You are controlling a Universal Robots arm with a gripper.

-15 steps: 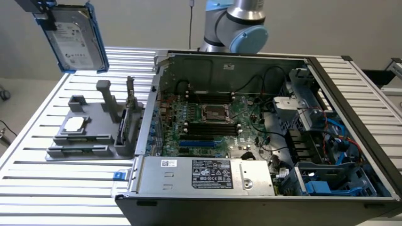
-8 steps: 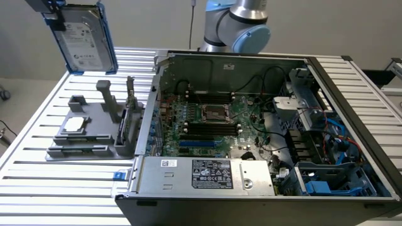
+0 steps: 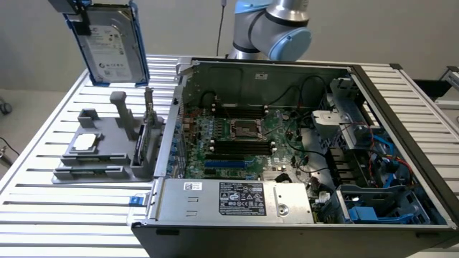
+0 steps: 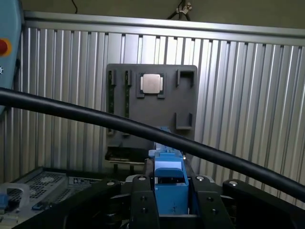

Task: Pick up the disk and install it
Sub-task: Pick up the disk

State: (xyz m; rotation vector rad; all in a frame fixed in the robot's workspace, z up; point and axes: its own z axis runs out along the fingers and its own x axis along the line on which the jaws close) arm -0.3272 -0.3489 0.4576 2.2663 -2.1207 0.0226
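One disk (image 3: 112, 48) clamped in gripper (image 4: 170, 204), hanging upright high above gray tray (image 3: 107, 138).

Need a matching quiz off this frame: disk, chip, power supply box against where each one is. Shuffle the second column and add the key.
1. disk
2. chip
3. power supply box

A. lying on the gray tray
B. inside the open computer case, at its front edge in the exterior view
C. held up in the air by the claw

Pairs: 1-C, 2-A, 3-B
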